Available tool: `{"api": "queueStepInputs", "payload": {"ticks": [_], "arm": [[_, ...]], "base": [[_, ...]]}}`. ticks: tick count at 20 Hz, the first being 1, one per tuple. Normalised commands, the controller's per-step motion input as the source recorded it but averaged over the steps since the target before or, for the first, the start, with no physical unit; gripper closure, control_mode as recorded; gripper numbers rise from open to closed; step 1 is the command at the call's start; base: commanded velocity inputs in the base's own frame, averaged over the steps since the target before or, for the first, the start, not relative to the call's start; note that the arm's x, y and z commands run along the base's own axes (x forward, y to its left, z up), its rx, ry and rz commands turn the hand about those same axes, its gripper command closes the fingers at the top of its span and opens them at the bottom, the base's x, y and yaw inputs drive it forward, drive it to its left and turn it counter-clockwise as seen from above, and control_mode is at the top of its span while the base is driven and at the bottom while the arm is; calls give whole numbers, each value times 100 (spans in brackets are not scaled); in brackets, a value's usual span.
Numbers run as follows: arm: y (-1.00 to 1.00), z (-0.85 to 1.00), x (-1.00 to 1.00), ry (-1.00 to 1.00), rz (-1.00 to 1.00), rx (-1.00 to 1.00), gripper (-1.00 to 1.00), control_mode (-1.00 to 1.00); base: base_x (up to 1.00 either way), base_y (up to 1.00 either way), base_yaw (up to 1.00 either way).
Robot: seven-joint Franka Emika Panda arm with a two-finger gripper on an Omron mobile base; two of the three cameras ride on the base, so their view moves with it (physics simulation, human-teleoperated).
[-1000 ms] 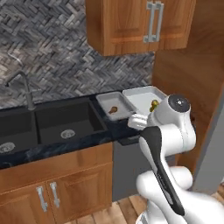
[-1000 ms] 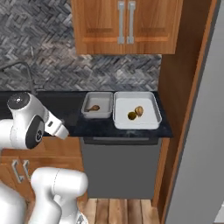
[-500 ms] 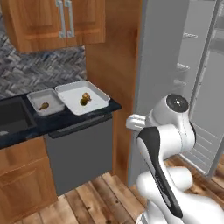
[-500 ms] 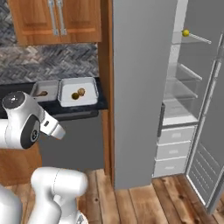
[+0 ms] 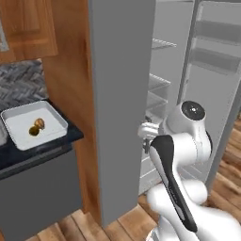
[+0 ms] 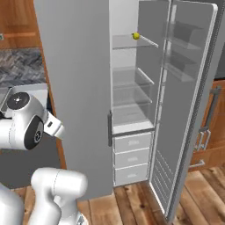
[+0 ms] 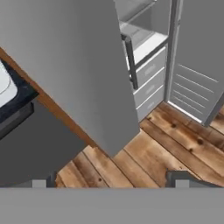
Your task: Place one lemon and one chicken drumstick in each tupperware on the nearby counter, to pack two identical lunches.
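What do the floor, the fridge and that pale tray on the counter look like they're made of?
Floor: wood planks, brown with visible grain and knots, a slight sheen.
Fridge: looks like matte grey metal or painted steel, flat and even; its shelves look like clear glass or plastic.
Tray: smooth off-white, probably plastic, with rounded corners and a raised rim.
Counter: dark and glossy, stone-like.

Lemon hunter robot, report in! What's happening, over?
Gripper open, empty, over wood floor. Lemon on top shelf of open fridge. Large tupperware holds lemon and drumstick. Nothing blocking fridge.
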Motion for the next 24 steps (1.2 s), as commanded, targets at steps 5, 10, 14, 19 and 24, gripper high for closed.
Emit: {"api": "queueStepInputs", "payload": {"ticks": [5, 10, 14, 19, 24], "arm": [[0, 0, 0, 0, 0, 0, -100, 100], [0, 0, 0, 0, 0, 0, -100, 100], [0, 0, 0, 0, 0, 0, -100, 100], [0, 0, 0, 0, 0, 0, -100, 100], [0, 0, 0, 0, 0, 0, -100, 100]], "base": [[100, -96, 0], [94, -92, 1], [60, -48, 18], [56, -29, 23], [47, -9, 34]]}}
